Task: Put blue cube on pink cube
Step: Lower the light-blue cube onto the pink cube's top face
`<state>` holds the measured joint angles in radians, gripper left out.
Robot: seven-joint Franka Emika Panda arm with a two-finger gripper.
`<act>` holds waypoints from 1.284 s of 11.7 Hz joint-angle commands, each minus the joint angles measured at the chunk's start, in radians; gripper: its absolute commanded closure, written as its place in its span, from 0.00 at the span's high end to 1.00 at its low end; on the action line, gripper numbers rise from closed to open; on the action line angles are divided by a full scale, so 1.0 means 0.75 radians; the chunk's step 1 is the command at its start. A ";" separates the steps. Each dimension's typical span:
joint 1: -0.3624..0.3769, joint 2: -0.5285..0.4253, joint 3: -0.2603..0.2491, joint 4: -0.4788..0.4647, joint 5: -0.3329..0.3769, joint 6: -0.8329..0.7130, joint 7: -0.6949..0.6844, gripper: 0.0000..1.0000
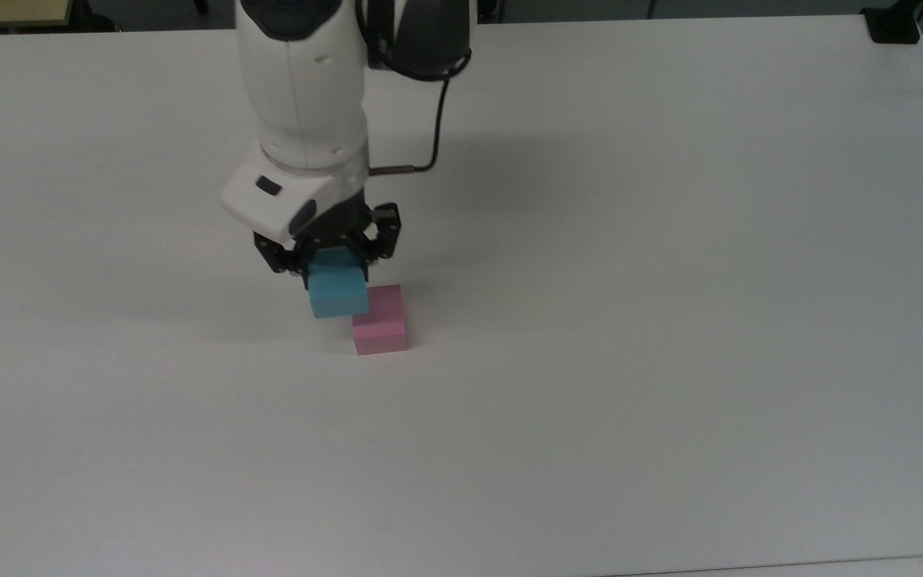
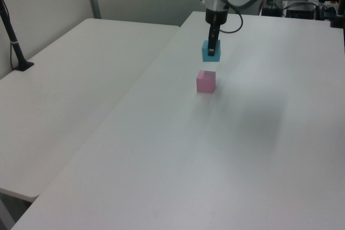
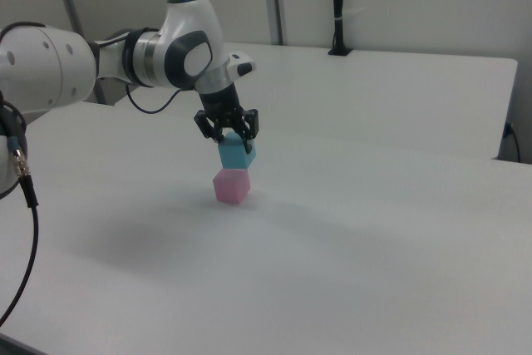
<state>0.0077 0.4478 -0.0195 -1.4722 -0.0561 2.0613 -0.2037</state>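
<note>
Carrying step: blue cube (image 1: 338, 293) clamped between gripper (image 1: 330, 258) fingers, hanging just above pink cube (image 1: 381, 324); next, centring, lowering, releasing.

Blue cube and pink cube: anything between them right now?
Nothing. In the left view the blue cube, held in the gripper, hangs above the pink cube with a bare gap showing white table.
</note>
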 commanded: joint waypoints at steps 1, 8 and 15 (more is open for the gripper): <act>0.006 0.045 0.040 0.018 0.027 0.074 0.183 0.46; 0.010 0.043 0.046 -0.025 0.102 0.117 0.186 0.45; 0.018 0.027 0.048 -0.086 0.012 0.117 0.188 0.44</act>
<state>0.0106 0.4892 0.0151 -1.4925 -0.0160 2.1257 -0.0703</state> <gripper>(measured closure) 0.405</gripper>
